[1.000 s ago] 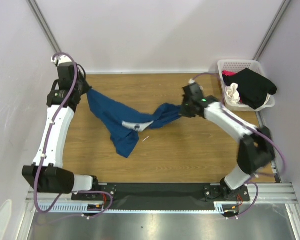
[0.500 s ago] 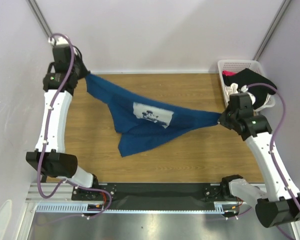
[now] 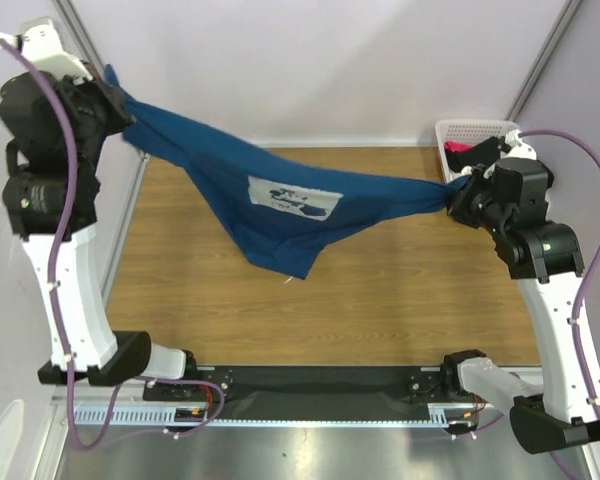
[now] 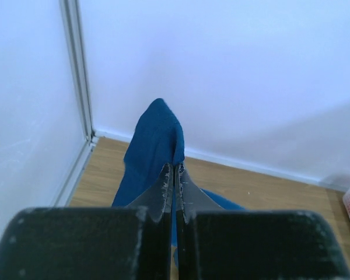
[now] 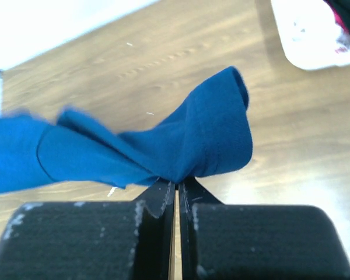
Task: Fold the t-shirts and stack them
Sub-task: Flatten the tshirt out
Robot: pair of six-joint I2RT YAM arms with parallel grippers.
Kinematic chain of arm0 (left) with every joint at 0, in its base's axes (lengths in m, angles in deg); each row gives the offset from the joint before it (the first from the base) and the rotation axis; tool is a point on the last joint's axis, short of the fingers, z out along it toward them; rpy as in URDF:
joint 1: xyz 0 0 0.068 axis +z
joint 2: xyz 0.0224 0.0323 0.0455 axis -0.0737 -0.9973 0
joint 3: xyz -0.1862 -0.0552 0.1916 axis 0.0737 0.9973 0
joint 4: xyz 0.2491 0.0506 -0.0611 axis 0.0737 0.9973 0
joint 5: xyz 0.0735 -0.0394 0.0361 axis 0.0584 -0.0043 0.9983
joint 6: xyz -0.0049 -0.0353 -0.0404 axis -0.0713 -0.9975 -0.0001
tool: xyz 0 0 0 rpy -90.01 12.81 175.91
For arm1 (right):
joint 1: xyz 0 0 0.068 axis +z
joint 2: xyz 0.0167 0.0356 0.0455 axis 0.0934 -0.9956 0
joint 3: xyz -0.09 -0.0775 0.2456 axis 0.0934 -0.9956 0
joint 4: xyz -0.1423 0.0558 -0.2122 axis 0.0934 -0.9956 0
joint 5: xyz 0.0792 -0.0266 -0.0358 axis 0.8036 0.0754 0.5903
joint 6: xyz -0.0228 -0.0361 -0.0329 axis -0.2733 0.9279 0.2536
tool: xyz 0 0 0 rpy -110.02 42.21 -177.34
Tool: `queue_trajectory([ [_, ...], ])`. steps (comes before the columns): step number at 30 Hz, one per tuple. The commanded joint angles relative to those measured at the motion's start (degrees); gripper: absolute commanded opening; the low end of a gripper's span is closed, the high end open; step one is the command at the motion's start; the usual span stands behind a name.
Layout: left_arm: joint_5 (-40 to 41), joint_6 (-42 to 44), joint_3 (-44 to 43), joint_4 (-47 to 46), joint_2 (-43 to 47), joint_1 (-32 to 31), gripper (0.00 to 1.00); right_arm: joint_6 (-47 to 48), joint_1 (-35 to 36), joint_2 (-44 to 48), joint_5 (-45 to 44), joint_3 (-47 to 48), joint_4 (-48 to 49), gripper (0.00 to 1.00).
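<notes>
Observed: the dark blue t-shirt [image 3: 280, 190] is suspended in the air between the two arms, spread out above the table [image 3: 400, 300] and not resting on it. The white print [image 3: 293, 196] faces up near the middle of the span.

Left gripper [image 4: 174, 170]: clenched on one end of the shirt. The wrist view shows the jaws pressed together with a fold of blue cloth standing up out of the pinch. This arm is held high at the far left, close to the wall [image 3: 310, 60].

Right gripper [image 5: 177, 185]: likewise clamped on cloth, with a bunched blue edge pinched between the closed jaws. It sits lower than the left, just beside the basket [image 3: 477, 125].

Assessment: the arms stand well apart so that the upper edge of the shirt is drawn taut. The slack body hangs below in a loose point, so the garment appears to be opening out under its own weight, ready to be laid flat for folding. No fold has been made yet.

Remaining garments [image 3: 462, 148] lie in the basket. Black and pink cloth can be made out, but the right arm hides most of it, so the count cannot be confirmed.

Risk: the grips are narrow pinches at the cloth edge, so a slip under tension is possible.
</notes>
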Motion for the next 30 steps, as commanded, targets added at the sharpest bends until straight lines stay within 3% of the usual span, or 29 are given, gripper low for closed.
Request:
queue_trajectory([
  [1,5.0,2.4,-4.1,-1.9,2.7,0.6,0.01,3.1,0.4,2.9,4.9,3.0,2.9,0.0],
  [7,-2.4,-2.6,-14.6,-7.4,-4.6,0.6,0.0,0.0,5.2,6.2,6.2,4.9,1.8,0.0],
  [12,-13.9,-12.1,-10.4,-17.6,-8.7,-0.1,0.0,-7.6,9.5,13.9,3.5,-1.0,-1.7,0.0],
  [14,-16.6,-13.3,-10.5,-18.9,-15.0,-3.8,0.0,-11.2,9.7,16.1,1.9,-6.8,-5.6,0.0],
  [17,-15.5,-10.5,-11.2,-17.8,-24.2,-17.4,0.0,-15.7,9.8,21.1,0.3,-16.7,-10.1,0.0],
  [18,-16.2,-10.8,-10.5,-18.2,-26.6,-19.3,0.0,-17.0,9.8,22.2,-0.7,-19.4,-11.0,0.0],
  [24,-13.7,-11.4,1.8,-33.6,-39.7,-29.7,0.0,-24.5,9.6,31.7,-9.0,-29.6,-18.4,0.0],
  [30,-19.3,-17.0,-14.0,-40.2,-55.4,-33.5,0.0,-21.0,9.7,28.3,-14.8,-26.6,-17.1,0.0],
])
